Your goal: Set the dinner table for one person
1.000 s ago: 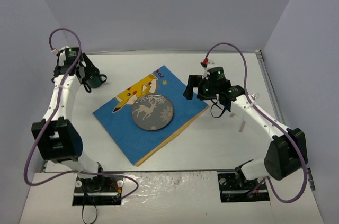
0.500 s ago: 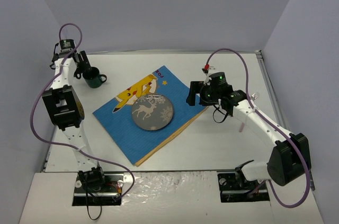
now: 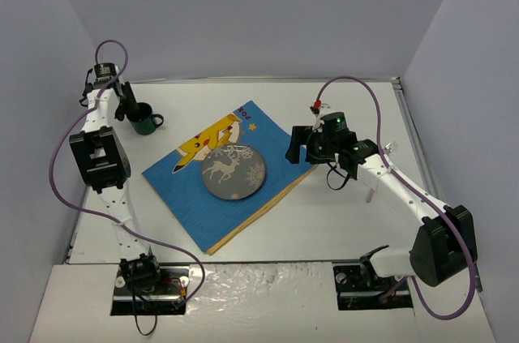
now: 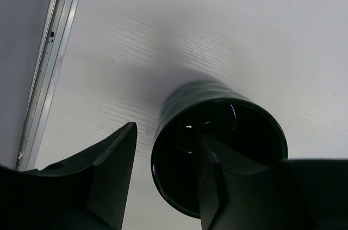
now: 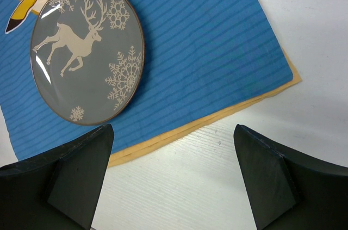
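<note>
Red lettering at the far corner of the placemat (image 3: 195, 205) is too small to read; the rest of its print is a yellow cartoon figure and a small star on ribbed blue cloth with a yellow edge. The plate (image 3: 233, 172) resting on the placemat's middle hides part of that figure, and it is grey with a white reindeer and snowflakes. The dinner table (image 3: 340, 213) lies under the placemat, a white matte top with faint grain, a metal rail along its sides and plain pale walls around it. Left of the placemat and beyond it stands a dark green mug (image 3: 146, 122). The left gripper (image 4: 166, 130) straddles the mug's near wall with its fingers spread, a strip of table showing beside the outer one. At the placemat's right edge the right gripper (image 5: 173, 132) hangs with fingers wide apart, holding nothing.
</note>
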